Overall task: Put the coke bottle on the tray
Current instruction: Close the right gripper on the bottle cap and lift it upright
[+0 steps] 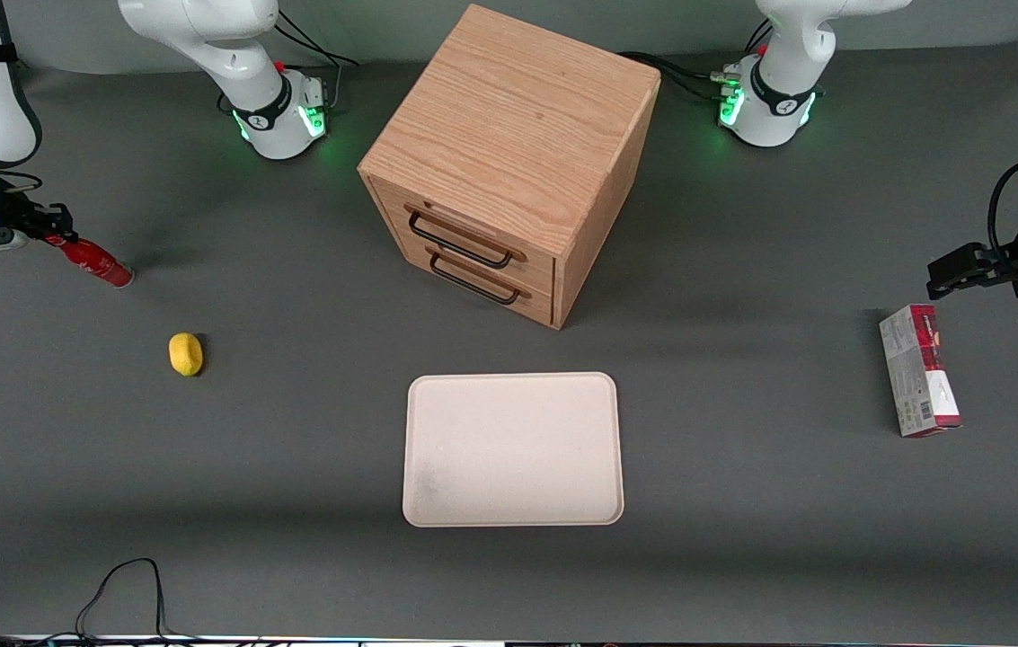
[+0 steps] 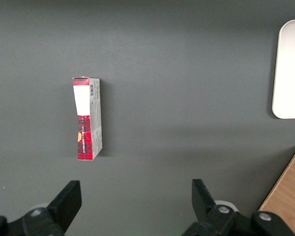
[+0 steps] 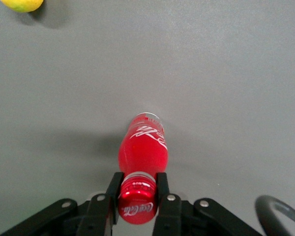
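The coke bottle point(image 1: 95, 261) point(image 3: 141, 150) is a slim glossy red bottle with white script, tilted, its base down near the table at the working arm's end. My right gripper point(image 1: 48, 235) point(image 3: 137, 189) is shut on its neck just below the red cap, one black finger on each side. The tray point(image 1: 513, 447) lies flat and bare near the table's middle, nearer the front camera than the cabinet and well away from the bottle. A corner of the tray point(image 2: 290, 69) also shows in the left wrist view.
A yellow lemon point(image 1: 186, 353) point(image 3: 22, 4) lies between bottle and tray. The wooden drawer cabinet point(image 1: 509, 162) stands above the tray. A red-and-grey carton point(image 1: 919, 382) point(image 2: 87, 118) lies toward the parked arm's end.
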Robot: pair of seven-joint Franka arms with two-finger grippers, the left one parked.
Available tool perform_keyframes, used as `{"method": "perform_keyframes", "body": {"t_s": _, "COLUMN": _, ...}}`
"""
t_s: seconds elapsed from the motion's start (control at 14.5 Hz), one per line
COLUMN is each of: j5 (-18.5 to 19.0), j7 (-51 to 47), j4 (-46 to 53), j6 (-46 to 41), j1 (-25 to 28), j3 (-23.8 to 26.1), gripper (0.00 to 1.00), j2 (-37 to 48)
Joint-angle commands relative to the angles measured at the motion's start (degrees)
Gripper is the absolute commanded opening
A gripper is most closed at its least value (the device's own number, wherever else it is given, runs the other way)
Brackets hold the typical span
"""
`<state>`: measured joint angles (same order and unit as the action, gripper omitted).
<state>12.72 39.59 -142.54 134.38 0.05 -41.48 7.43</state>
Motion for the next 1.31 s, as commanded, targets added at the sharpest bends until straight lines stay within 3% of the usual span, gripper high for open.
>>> {"method": "perform_keyframes", "body": {"t_s": 0.0, "j5": 0.29, "j7": 0.93, "j4": 1.21, "j6": -3.93, "j1": 0.57, "j3": 0.26, "gripper": 0.07, "j2": 2.14}}
{"method": "perform_keyframes", "body": {"t_s": 0.21, "j5": -2.25, "j7": 0.48, "j4": 10.84, "j6": -15.33, "j1": 4.95, "j3": 0.53, "gripper": 0.06, "j2": 4.17}}
{"method": "perform_keyframes", "body": {"t_s": 0.35, "j5": -6.37, "j7": 1.18, "j4": 19.71, "j6": -24.04, "j1": 6.71, "j3": 0.7, "gripper": 0.06, "j2": 4.17}}
{"method": "perform_keyframes", "body": {"t_s": 0.76, "j5": -7.1, "j7": -7.15, "j4": 48.29, "j6": -47.7, "j1": 17.78, "j3": 1.14, "gripper": 0.03, "j2": 2.15}}
{"method": "perform_keyframes", "body": {"t_s": 1.04, "j5": -7.88, "j7": -8.22, "j4": 53.33, "j6": -50.19, "j1": 19.47, "j3": 1.23, "gripper": 0.02, "j2": 0.22}}
{"method": "perform_keyframes", "body": {"t_s": 1.24, "j5": -13.58, "j7": -8.22, "j4": 59.8, "j6": -50.18, "j1": 19.47, "j3": 4.38, "gripper": 0.02, "j2": -7.49}}
